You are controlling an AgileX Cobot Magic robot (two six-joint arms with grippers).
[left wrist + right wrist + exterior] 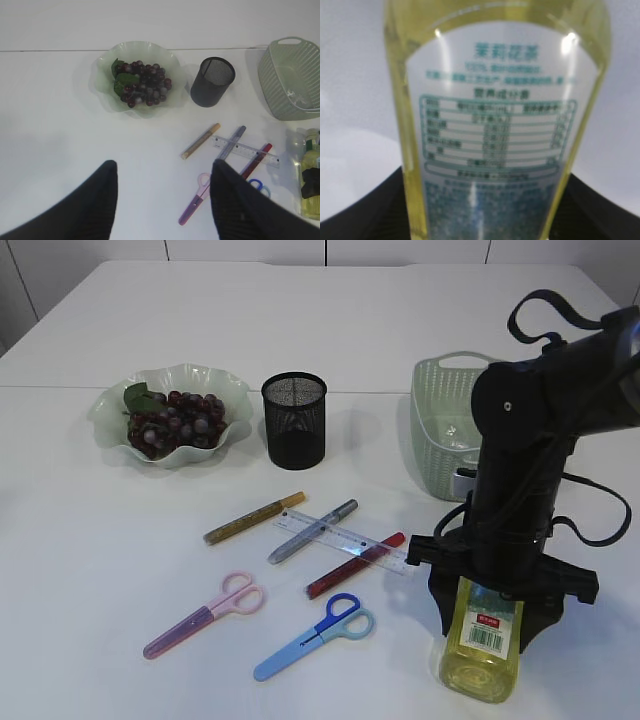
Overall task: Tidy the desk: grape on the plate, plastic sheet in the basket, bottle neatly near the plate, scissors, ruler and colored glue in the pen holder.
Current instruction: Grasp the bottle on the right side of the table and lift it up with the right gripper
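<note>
- The right gripper (480, 625) straddles the bottle (482, 638), its fingers (365, 210) wide on either side of the body; whether they press the plastic yet I cannot tell.
- The bottle of yellow liquid lies flat on the worktop (90, 570) at the near right, below the basket (445, 425) and well apart from the plate (170, 415) — so a grasp across its body looks like the way to lift it and stand it by the plate.
- The left gripper (162, 200) hangs over bare worktop with its fingers (95, 200) parted and holding nothing, probably keeping clear.
- Between the arms lie three glue pens, the gold glue pen (253, 517), silver glue pen (312, 531) and red glue pen (354, 565), crossed by the clear ruler (340, 537).
- Nearer lie the pink scissors (205, 614) and blue scissors (315, 637) — none yet in the mesh pen holder (294, 420).
- The grapes (170, 425) already sit on the plate.
</note>
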